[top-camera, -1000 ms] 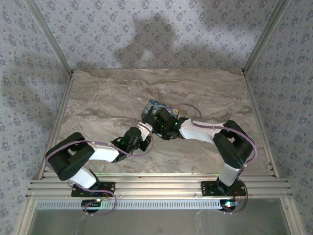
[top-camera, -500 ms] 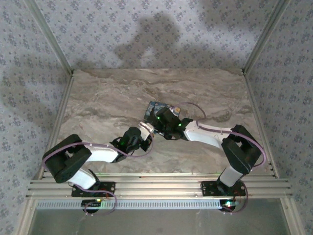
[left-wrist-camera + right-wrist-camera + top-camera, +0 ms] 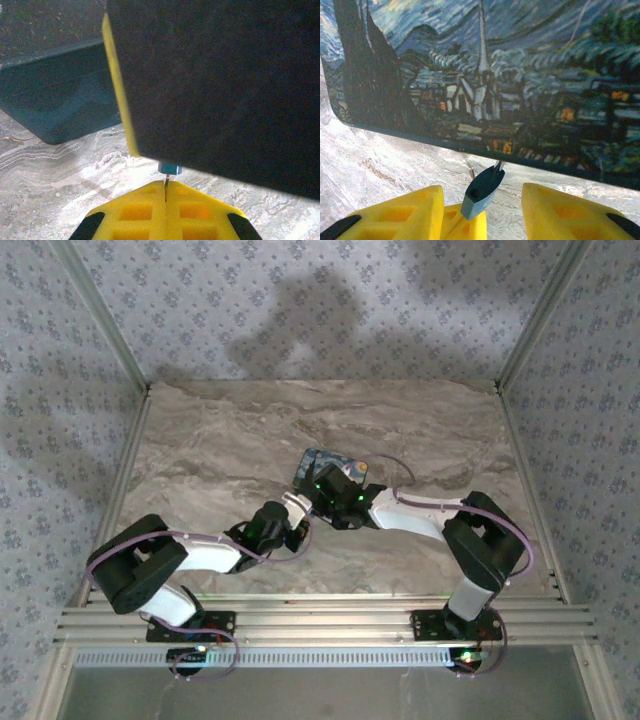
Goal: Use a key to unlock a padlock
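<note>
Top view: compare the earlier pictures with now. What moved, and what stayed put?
The elbow of the right arm swung out to the right, then came partway back. The left arm barely shifted. Nothing was visibly taken hold of or let go. The box stayed put.

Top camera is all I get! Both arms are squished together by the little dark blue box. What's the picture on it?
Observer: The dark blue printed box shows a swirly night sky over a village with a pointed steeple.
Operator: Cool! Where's the key?
Observer: The small blue-headed key stands in the gap of the right tool, whose yellow fingers are open.
Operator: And the left tool?
Observer: The left tool is shut, pinching a thin strip with a bluish end, apparently that key.
</note>
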